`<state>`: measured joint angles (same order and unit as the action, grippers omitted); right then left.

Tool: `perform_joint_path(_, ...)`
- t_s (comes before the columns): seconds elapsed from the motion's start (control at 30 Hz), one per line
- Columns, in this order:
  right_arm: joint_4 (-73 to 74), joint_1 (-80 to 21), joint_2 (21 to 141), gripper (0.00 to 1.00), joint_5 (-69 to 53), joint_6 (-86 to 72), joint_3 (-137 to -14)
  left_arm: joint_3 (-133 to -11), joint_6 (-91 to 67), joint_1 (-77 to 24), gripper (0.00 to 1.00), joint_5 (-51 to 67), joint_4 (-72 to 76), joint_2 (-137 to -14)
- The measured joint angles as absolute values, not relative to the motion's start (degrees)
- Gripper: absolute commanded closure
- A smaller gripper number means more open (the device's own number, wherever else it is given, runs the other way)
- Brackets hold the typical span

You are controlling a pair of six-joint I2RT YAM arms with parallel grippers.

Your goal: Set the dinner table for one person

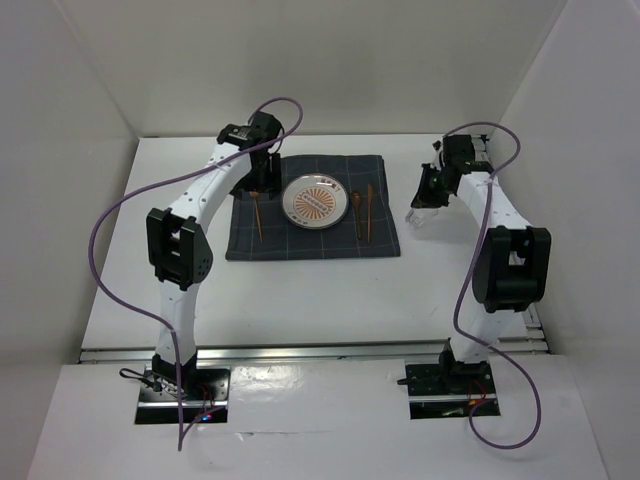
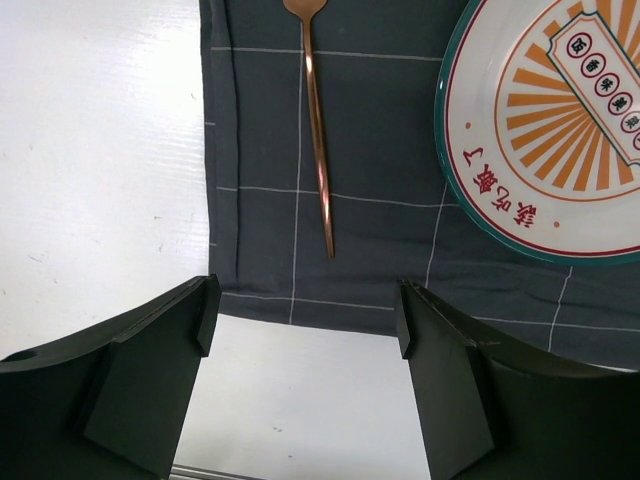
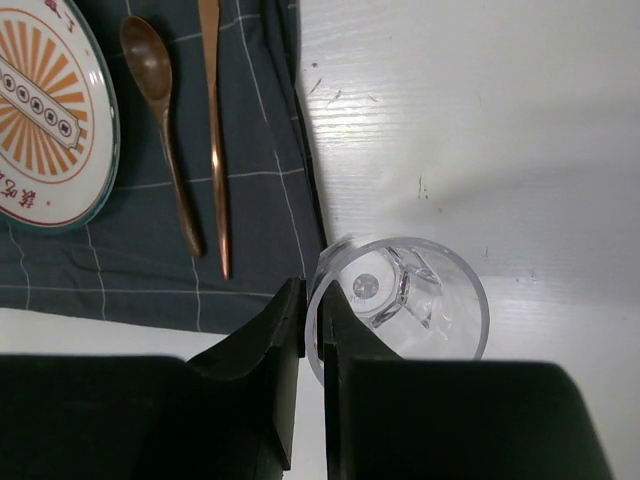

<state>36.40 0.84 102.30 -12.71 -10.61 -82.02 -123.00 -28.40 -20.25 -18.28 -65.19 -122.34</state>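
My right pincer [image 3: 312, 320] is clamped on the rim of the clear glass [image 3: 400, 290] (one finger inside, one outside). The glass is upright over the bare white dinner table [image 3: 450, 120], just beside the checked mat [image 3: 260, 150]. My left pincer [image 2: 305, 320] is spread wide, holding nothing, over the mat's edge

Flat white dinner table [image 1: 300, 300], silver-railed near edge

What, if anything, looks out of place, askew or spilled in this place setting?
Nothing stands out. The plate sits on the mat, the fork lies left of it, the spoon and copper utensil right, roughly parallel. The empty glass is off the mat, its rim pinched by the right tool.
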Motion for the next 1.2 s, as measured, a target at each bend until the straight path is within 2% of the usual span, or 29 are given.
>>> perform_joint_path(0.13, 37.6, 0.1, 99.7, 1.0, -10.5, -11.1, -82.5, -123.0, -28.4, -20.6, 0.12, -18.2, -65.2, -122.3)
perform_joint_path(0.27, 40.3, -3.2, 100.9, 1.0, -5.7, -12.0, -87.9, -122.6, -28.5, -20.9, 0.12, -18.2, -65.1, -122.3)
perform_joint_path(0.57, 46.7, -15.4, 129.6, 1.0, 5.8, -15.6, -133.5, -120.7, -29.2, -20.9, 0.12, -18.2, -65.1, -121.1)
perform_joint_path(0.63, 46.8, -17.0, 134.5, 1.0, 7.4, -16.5, -139.0, -118.7, -30.2, -20.9, 0.12, -18.3, -64.7, -119.3)
perform_joint_path(0.9, 44.5, -18.4, 138.1, 1.0, 13.0, -19.9, -136.6, -109.1, -32.4, -20.9, 0.13, -18.0, -61.7, -108.5)
perform_joint_path(1.2, 38.7, -18.5, 145.3, 1.0, 16.3, -20.1, -138.8, -104.2, -33.2, -20.9, 0.13, -17.6, -60.1, -107.1)
